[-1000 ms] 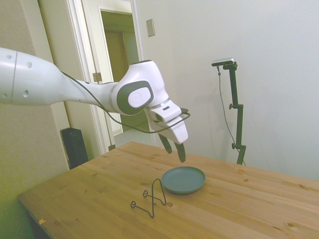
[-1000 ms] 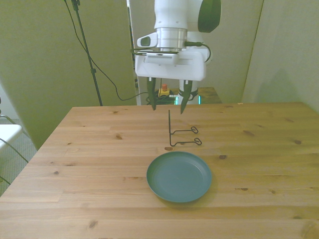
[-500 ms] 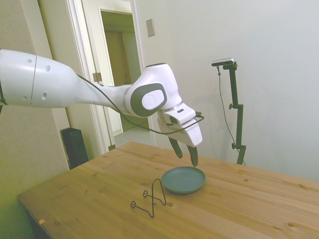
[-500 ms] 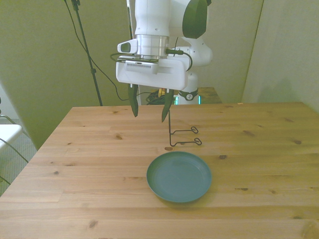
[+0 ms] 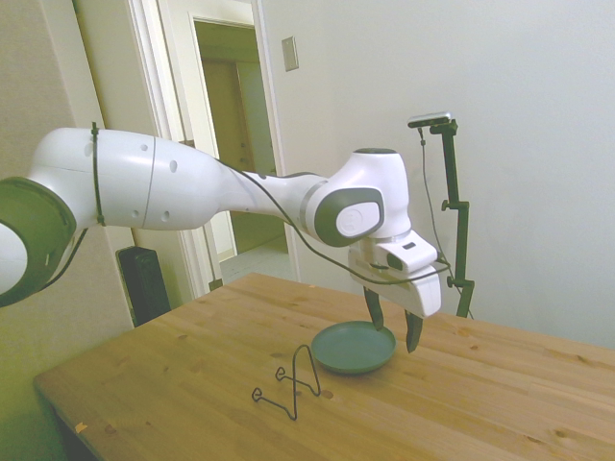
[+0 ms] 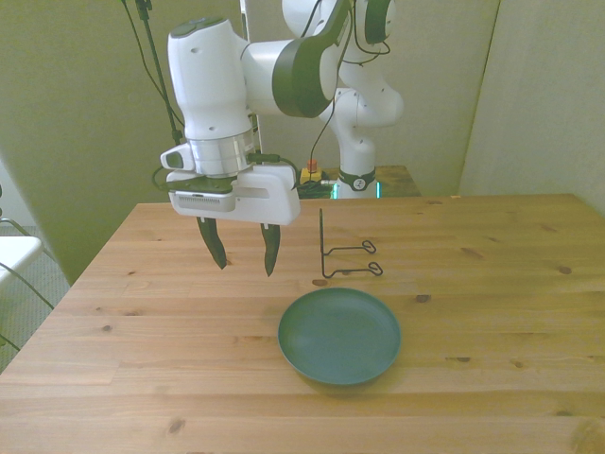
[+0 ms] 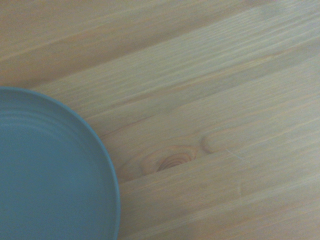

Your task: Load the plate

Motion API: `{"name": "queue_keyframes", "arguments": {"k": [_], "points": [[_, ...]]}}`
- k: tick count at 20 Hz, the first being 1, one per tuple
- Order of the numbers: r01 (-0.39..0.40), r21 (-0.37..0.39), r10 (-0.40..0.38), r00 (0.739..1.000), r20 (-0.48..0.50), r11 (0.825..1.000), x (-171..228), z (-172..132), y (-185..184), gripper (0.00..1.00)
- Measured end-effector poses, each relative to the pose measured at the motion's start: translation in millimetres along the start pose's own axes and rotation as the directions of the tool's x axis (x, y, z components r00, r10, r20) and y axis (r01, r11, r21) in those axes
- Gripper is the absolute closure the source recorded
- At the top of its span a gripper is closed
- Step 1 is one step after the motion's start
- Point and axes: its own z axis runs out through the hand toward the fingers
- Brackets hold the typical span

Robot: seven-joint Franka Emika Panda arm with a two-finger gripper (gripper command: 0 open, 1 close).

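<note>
The white arm's pincer (image 6: 242,255) hangs open (holding nothing) above the wooden desk (image 6: 492,312), near the round grey-blue plate (image 6: 339,335) lying flat beside a black wire stand (image 6: 342,255).

A wooden table (image 6: 142,359) of knotty pine planks carries a thin black wire stand (image 6: 342,257) with one upright arch and two looped feet. A knot (image 7: 167,161) marks the planks. Behind the table: an open doorway (image 5: 231,144), a wall plate (image 5: 289,54), a black speaker (image 5: 144,283).
</note>
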Motion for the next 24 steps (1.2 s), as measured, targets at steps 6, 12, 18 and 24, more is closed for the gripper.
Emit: {"name": "queue_keyframes", "arguments": {"k": [6,12,18,24], "points": [[0.042,0.065,-0.047,0.996,0.077,0.997,13.8,33.7,8.2,0.0],[0.035,0.125,-0.05,0.991,0.124,0.992,-4.1,51.1,-13.5,0.0],[0.024,0.122,-0.044,0.986,0.161,0.992,-18.7,74.1,-36.1,0.0],[0.02,0.133,-0.045,0.981,0.187,0.991,-26.1,78.2,-54.3,0.0]]}}
